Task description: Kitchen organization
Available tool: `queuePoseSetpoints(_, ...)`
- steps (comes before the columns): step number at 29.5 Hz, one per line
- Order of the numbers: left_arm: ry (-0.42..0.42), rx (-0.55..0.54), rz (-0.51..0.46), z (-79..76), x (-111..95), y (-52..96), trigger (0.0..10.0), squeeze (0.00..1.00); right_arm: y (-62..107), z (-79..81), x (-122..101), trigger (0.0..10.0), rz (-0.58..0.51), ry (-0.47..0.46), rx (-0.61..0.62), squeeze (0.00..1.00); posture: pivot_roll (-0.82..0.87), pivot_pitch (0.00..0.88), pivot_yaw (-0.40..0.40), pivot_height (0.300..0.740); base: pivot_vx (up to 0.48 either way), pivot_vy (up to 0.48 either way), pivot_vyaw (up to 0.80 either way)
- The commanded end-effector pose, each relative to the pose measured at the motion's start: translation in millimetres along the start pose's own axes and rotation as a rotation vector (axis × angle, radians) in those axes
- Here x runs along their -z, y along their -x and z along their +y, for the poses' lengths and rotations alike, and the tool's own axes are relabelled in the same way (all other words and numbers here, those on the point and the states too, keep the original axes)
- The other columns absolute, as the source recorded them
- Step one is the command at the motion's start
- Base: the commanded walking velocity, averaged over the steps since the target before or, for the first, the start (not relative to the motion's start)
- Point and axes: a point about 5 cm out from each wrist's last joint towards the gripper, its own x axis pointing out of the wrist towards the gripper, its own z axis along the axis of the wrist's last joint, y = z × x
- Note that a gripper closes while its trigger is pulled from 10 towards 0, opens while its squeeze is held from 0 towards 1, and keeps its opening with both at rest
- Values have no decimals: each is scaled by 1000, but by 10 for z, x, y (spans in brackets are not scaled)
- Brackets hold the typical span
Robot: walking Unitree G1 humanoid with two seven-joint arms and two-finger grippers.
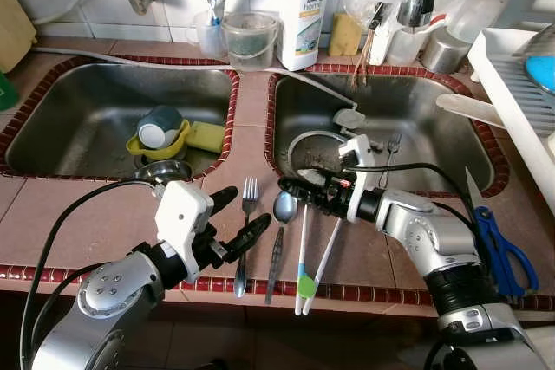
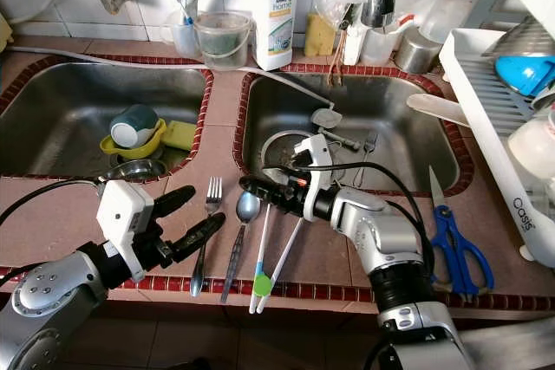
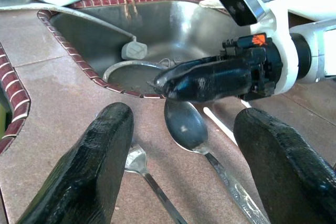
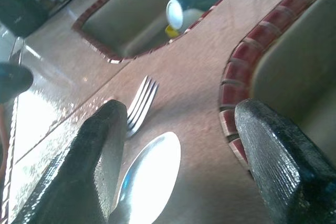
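Observation:
On the tiled counter [image 1: 104, 214] between the two sinks lie a fork [image 1: 245, 231], a steel spoon [image 1: 283, 208] and a pair of white sticks with a green tab [image 1: 306, 286], side by side. My left gripper [image 1: 251, 207] hovers open over the fork, one finger on each side of it. My right gripper [image 1: 290, 188] reaches in from the right, low over the spoon's bowl at the right sink's rim. In the right wrist view its fingers [image 4: 89, 171] stand apart, with the spoon [image 4: 149, 171] and fork [image 4: 139, 100] below.
The left sink [image 1: 78, 119] holds a blue cup [image 1: 159, 126], a yellow bowl and a sponge; a steel bowl [image 1: 163, 171] sits inside it too. The right sink [image 1: 416, 119] holds a plate and a fork. Blue scissors [image 1: 501, 249] lie right, beside a dish rack [image 1: 512, 84].

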Motion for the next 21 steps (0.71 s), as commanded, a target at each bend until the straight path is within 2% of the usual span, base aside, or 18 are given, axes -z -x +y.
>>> queuePoseSetpoints(1,0,2,-2,-28,-16,23,10000,0,-31,24,31,10000,24,7,-24,0,32,197,-23,740,0,0,0)
queuePoseSetpoints(11,1,-5,-1,-32,-16,30,10000,0,-44,34,122,9922,65,-16,-46,0,34,205,-29,740,0,0,0)
queuePoseSetpoints(12,3,-6,-1,-34,-15,32,10000,0,-41,46,144,7451,70,-21,-55,0,34,205,-29,740,0,0,0)
queuePoseSetpoints(14,4,-6,-1,-34,-15,32,10000,0,-40,49,152,7451,72,-24,-57,0,34,205,-29,740,0,0,0)
queuePoseSetpoints(15,5,-7,0,-37,-14,34,10000,0,-33,45,180,8353,77,-28,-48,0,32,206,-30,740,0,0,0)
queuePoseSetpoints(16,5,-7,0,-38,-14,36,10000,0,-30,44,188,8353,77,-27,-46,0,32,206,-29,740,0,0,0)
queuePoseSetpoints(17,5,-8,1,-38,-11,35,10000,0,-23,45,203,7137,77,-32,-47,0,32,206,-29,740,0,0,0)
queuePoseSetpoints(18,5,-8,1,-38,-11,35,10000,0,-23,45,203,7137,77,-32,-47,0,32,206,-29,740,0,0,0)
queuePoseSetpoints(19,6,-7,1,-41,-8,35,10000,0,-15,32,231,5804,76,-57,-35,0,32,207,-29,740,0,0,0)
queuePoseSetpoints(21,6,-6,2,-44,-8,37,10000,0,-10,20,239,6039,74,-63,-21,0,32,209,-28,740,0,0,0)
